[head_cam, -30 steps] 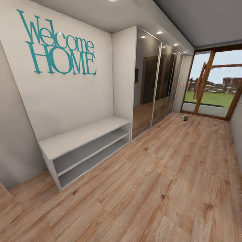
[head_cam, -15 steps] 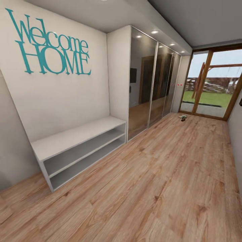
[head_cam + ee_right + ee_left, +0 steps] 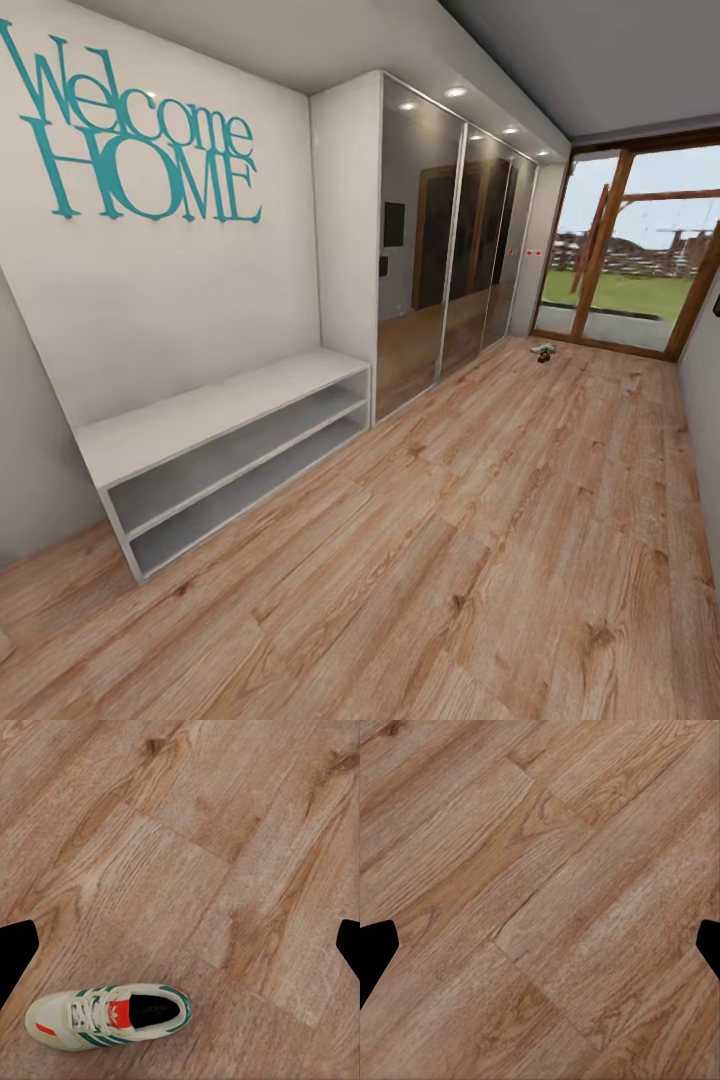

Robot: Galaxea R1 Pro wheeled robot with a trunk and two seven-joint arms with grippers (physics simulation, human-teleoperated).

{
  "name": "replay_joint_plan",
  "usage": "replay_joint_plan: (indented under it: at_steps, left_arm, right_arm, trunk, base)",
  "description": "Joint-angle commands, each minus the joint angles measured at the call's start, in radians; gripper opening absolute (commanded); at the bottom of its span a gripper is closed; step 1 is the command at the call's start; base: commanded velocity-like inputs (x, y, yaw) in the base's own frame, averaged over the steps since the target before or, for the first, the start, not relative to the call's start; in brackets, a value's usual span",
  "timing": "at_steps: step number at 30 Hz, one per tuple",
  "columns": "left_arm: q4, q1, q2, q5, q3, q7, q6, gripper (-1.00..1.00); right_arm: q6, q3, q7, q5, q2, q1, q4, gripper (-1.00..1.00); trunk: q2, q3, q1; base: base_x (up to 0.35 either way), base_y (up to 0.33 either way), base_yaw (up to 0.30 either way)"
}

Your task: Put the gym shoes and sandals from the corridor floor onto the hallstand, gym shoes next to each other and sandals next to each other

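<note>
1. Looking down our right wrist view, we find one gym shoe (image 3: pixel 109 1015) upright on the corridor floor (image 3: pixel 225 855), its long axis running across at the lower left, below the gap between the spread, empty right gripper (image 3: pixel 180 945) fingers, so that arm is nearer.
2. Our left gripper (image 3: pixel 540 952) is likewise released, over bare planks.
3. Small shapes (image 3: pixel 545 351) near the glass door are too far away to identify; the hallstand (image 3: pixel 200 410) stands bare.

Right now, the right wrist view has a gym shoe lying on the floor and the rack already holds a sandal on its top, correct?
Not quite. The gym shoe does lie on the floor in the right wrist view, but the head view shows the rack with a bare top and bare shelves, no sandal on it.
</note>
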Motion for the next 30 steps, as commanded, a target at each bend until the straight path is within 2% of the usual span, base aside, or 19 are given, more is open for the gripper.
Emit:
replay_joint_plan:
  at_steps: [1,19,30]
  left_arm:
    - [0.001,-0.001,0.000,0.001,0.001,0.000,-0.003,1.00]
    - [0.000,-0.001,-0.001,0.001,0.001,0.000,-0.003,1.00]
    - [-0.001,-0.001,-0.001,0.001,0.001,0.000,-0.003,1.00]
  right_arm:
    - [-0.003,-0.002,0.001,0.001,0.000,-0.001,0.001,1.00]
    - [-0.003,-0.002,0.001,0.001,0.000,-0.001,0.001,1.00]
    - [-0.003,-0.003,0.001,0.000,0.004,-0.001,-0.001,1.00]
  trunk:
    - [-0.001,-0.001,0.000]
    - [-0.001,-0.001,0.000]
    - [-0.001,-0.001,0.000]
  base:
    - [0.022,-0.013,0.000]
    - [0.004,-0.009,0.000]
    - [0.000,-0.194,0.000]
